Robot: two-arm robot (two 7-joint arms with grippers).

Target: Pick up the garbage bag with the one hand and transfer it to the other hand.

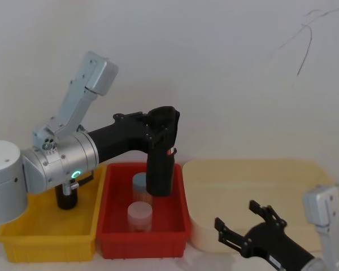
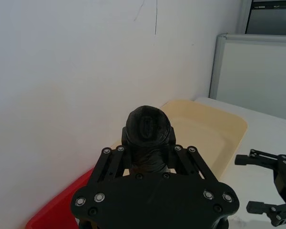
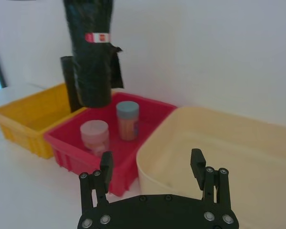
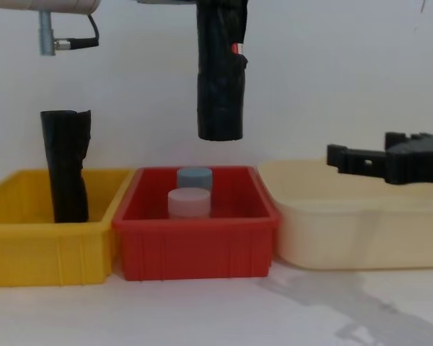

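My left end effector [image 1: 161, 125] is clenched on the upper part of the garbage bag [image 4: 219, 86], a finger on either side of the roll. The bag hangs upright in the air above the red bin [image 4: 195, 249], its lower end clear of the two lidded jars [image 4: 190, 202] standing inside. So the pick-up looks done, and I judge the hand-over to be the step now in hand. My right end effector [image 3: 151, 157] waits low on my right by the cream tub [image 4: 361, 238], fingers spread and grasping nothing, well apart from the bag. Next I should bring the two together, set the right fingers around the bare lower half of the roll below my left grip, and close them firmly. The left should let go only after that, since the smooth plastic may slip. The ragged roll [image 4: 66, 166] in the yellow bin [image 4: 43, 252] is not my concern.
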